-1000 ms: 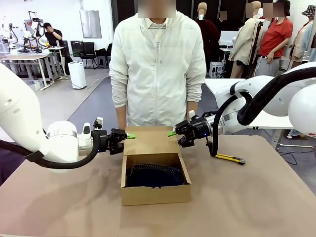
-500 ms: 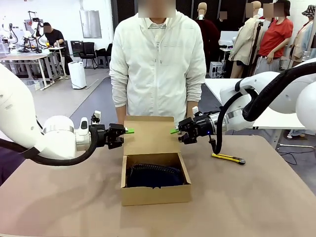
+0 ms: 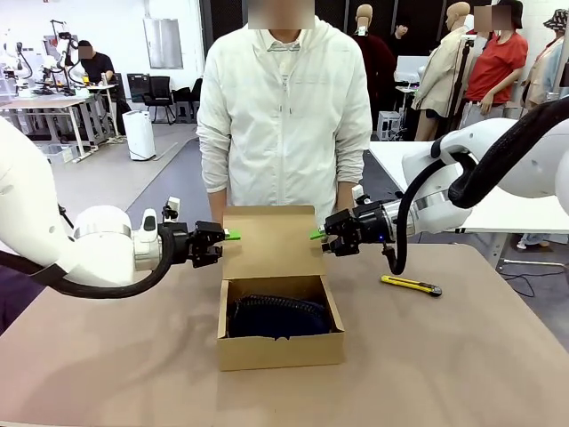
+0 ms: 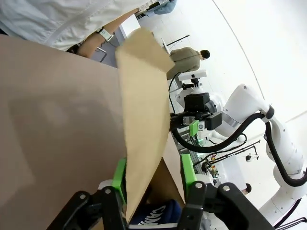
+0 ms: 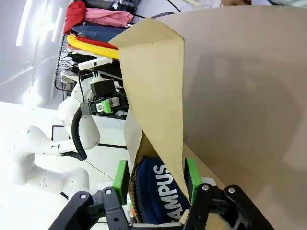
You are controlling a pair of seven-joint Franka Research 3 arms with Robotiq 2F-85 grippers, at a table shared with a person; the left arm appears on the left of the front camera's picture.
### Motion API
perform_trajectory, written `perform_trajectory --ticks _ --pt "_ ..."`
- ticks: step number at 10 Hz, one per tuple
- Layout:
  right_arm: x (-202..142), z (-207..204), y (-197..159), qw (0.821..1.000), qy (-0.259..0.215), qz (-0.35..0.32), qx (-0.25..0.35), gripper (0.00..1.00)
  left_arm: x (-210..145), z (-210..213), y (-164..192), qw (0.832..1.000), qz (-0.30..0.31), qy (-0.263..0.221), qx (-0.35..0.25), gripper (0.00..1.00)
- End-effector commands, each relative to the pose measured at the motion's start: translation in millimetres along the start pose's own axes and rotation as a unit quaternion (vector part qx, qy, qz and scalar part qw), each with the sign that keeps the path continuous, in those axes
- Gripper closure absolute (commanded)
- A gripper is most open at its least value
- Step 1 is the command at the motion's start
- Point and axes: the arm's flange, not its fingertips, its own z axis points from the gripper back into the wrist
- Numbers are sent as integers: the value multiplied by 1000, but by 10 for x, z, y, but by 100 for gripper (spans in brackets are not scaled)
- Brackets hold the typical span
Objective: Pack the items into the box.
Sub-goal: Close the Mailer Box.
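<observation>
The box (image 3: 280, 334) sits mid-table with the pouch (image 3: 277, 315) inside, its lid (image 3: 271, 242) standing upright between the arms, the left gripper (image 3: 229, 236) and right gripper (image 3: 316, 234) each straddling a side edge, jaws apart, equally near.

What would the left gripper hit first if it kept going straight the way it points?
The box's raised lid, whose edge already sits between the left gripper's fingers. Beyond it, probably the right gripper facing it.
</observation>
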Motion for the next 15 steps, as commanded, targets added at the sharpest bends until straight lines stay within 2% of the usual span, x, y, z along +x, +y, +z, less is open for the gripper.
perform_trajectory --ticks 1,4,5,6,8,11,13,15 --pt "70 -10 -3 1000 4 -3 6 37 43 -24 -4 1000 -3 -1 -9 44" --pt "-11 -12 -46 1000 1 -4 0 37 8 -16 26 1000 1 0 -1 44" --pt "-99 -14 17 999 -11 32 -2 37 -49 -22 -91 997 -75 9 -34 44" --pt "-194 32 76 997 -26 73 7 37 -125 -1 -196 991 -117 10 -63 44" --pt "-352 116 195 988 -50 146 22 37 -234 92 -340 978 -196 -26 -67 44" --pt "-547 151 286 959 -73 265 75 37 -441 241 -427 965 -246 -26 -87 44" --pt "-726 147 267 941 -69 315 101 37 -587 342 -414 943 -308 -20 -124 44" --pt "-923 156 247 919 -88 371 99 37 -763 398 -419 924 -354 -28 -146 44"
